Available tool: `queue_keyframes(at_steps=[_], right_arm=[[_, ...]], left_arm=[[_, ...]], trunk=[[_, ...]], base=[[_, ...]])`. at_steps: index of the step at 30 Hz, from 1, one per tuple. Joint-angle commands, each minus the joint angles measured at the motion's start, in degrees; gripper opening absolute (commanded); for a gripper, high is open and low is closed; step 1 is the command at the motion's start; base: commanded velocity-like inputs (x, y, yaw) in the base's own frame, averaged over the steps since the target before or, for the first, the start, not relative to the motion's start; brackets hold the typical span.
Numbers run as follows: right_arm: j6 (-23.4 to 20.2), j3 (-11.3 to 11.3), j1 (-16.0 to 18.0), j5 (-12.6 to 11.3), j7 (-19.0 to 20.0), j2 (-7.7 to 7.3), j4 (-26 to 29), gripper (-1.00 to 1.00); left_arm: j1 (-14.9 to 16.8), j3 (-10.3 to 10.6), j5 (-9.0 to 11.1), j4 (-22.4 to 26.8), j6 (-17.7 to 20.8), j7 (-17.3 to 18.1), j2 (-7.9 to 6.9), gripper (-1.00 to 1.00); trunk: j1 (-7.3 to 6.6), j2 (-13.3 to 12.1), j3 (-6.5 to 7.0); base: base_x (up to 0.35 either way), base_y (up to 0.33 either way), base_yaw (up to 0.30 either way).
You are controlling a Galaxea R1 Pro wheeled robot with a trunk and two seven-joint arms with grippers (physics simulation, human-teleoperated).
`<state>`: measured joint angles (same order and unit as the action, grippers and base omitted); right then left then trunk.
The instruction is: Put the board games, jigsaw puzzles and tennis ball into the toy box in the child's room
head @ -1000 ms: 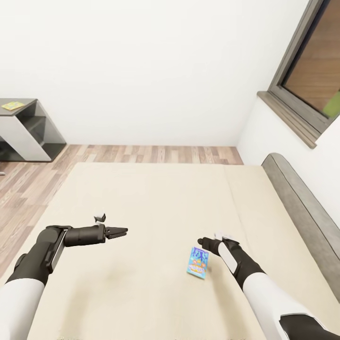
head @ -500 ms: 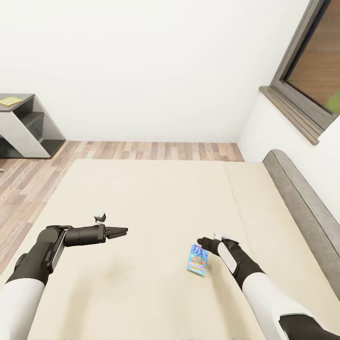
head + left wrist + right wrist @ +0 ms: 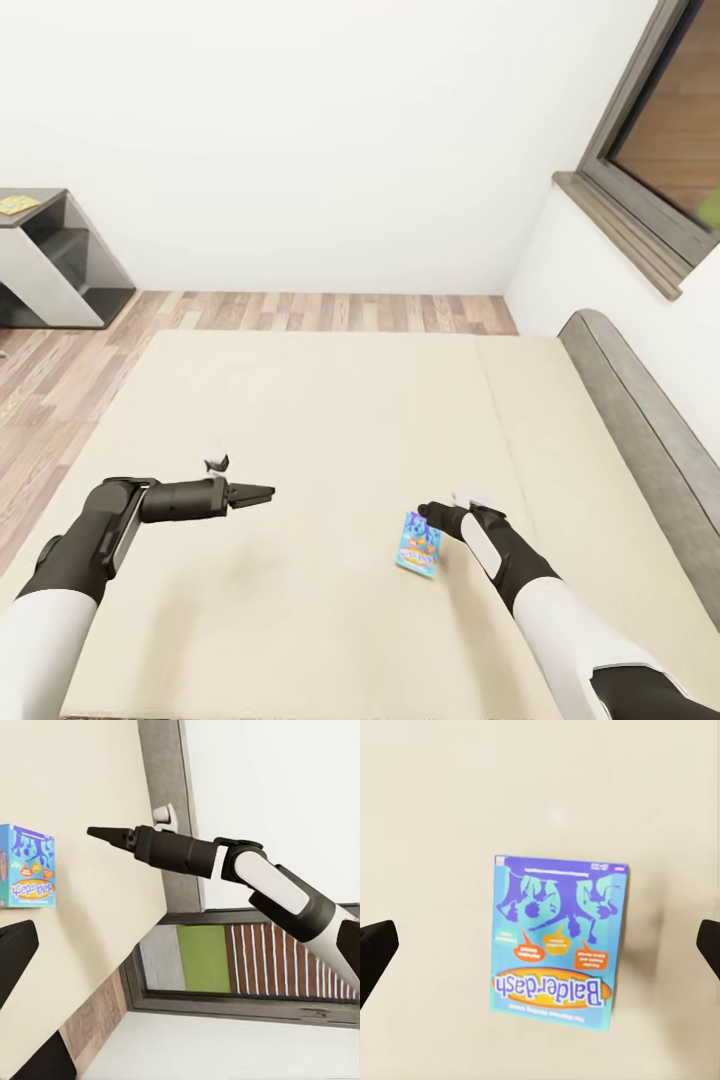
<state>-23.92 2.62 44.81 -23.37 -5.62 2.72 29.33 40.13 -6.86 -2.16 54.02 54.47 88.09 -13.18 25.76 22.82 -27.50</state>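
A blue Balderdash board game box (image 3: 419, 545) (image 3: 559, 937) lies flat on the beige bed (image 3: 330, 420). My right gripper (image 3: 428, 512) hovers just over the box's far end, open, with one fingertip (image 3: 375, 949) showing on each side of the box, well clear of it. My left gripper (image 3: 262, 493) hangs over bare mattress well to the left, open and holding nothing. The left wrist view catches the box (image 3: 26, 866) and my right arm (image 3: 225, 859) reaching over it.
A grey headboard (image 3: 640, 430) runs along the bed's right side under a window (image 3: 670, 130). Wood floor (image 3: 330, 312) lies beyond the bed. A grey shelf unit (image 3: 50, 260) stands at the far left with a flat yellow-green item (image 3: 15, 204) on top.
The head camera has shifted a little, so the shelf and window sit differently in the picture. Both arms stay nearly still there, but the box has shifted a little up the picture with the bed.
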Motion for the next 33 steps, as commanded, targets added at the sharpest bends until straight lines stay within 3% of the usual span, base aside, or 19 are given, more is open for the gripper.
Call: queue_keyframes(at_steps=[1,12,21,33], right_arm=[[-0.2,0.3,0.0,-0.6,-0.5,-0.06,0.1,1.00],[-0.3,0.3,0.1,-0.6,-0.6,0.16,0.3,1.00],[-0.5,0.2,2.8,-0.8,-0.7,-0.19,0.2,1.00],[-0.4,0.3,3.9,-0.5,-0.7,-0.14,0.4,1.00]], left_arm=[[0.0,0.1,-0.2,0.0,0.6,0.3,0.00,1.00],[0.0,0.5,-0.3,0.0,0.6,0.2,0.08,1.00],[0.0,0.6,-0.4,0.0,0.6,0.0,1.33,1.00],[0.0,0.7,-0.5,0.0,0.6,0.0,1.49,1.00]], trunk=[[0.03,0.1,-0.18],[0.03,0.1,-1.18],[0.03,0.1,-1.99],[0.03,0.1,-3.04]], base=[[0.000,0.000,0.000],[0.000,0.000,0.000],[0.000,0.000,0.000],[0.000,0.000,0.000]])
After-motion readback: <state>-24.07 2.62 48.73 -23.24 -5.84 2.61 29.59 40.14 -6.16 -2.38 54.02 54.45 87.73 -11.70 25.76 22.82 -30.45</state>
